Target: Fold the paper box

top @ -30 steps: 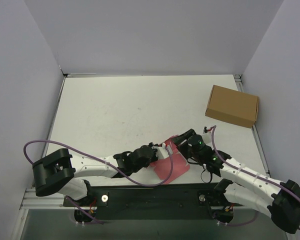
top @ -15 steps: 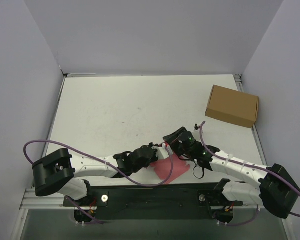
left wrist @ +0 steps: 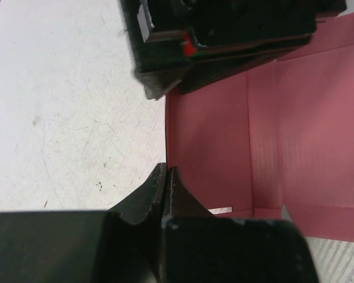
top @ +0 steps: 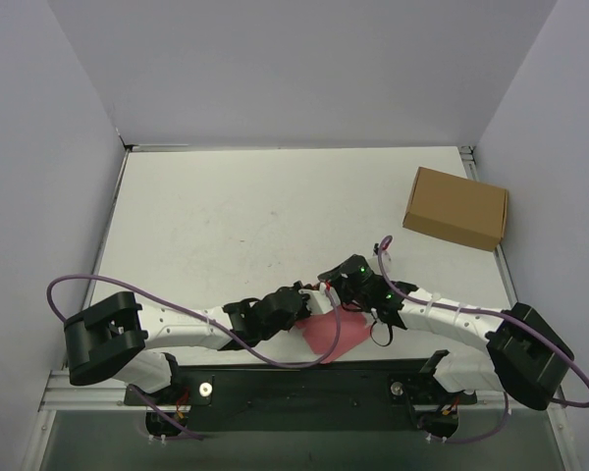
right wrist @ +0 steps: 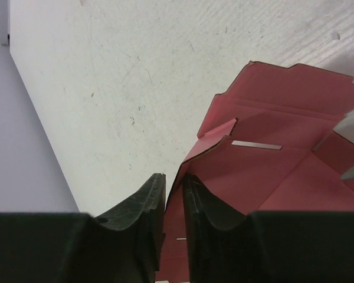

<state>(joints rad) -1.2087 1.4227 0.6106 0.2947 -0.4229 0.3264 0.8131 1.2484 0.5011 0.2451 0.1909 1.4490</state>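
Over the last second the right hand (right wrist: pixel 174 184) swings in and starts to close on a raised flap of the paper box (top: pixel 336 336) at the counter's (top: pixel 226 216) near edge, close beside the left hand (left wrist: pixel 167 177), which is clamped on the sheet's edge, so a fold seems underway.

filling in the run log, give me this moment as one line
stage: mid-fold | left gripper: shut on edge of pink-red thin card paper box | right gripper: closing on another edge | brown cardboard box: far right, apart

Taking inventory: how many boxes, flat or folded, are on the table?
2: the pink-red card paper box, partly folded, at the near edge, centre; the brown cardboard box at the far right.
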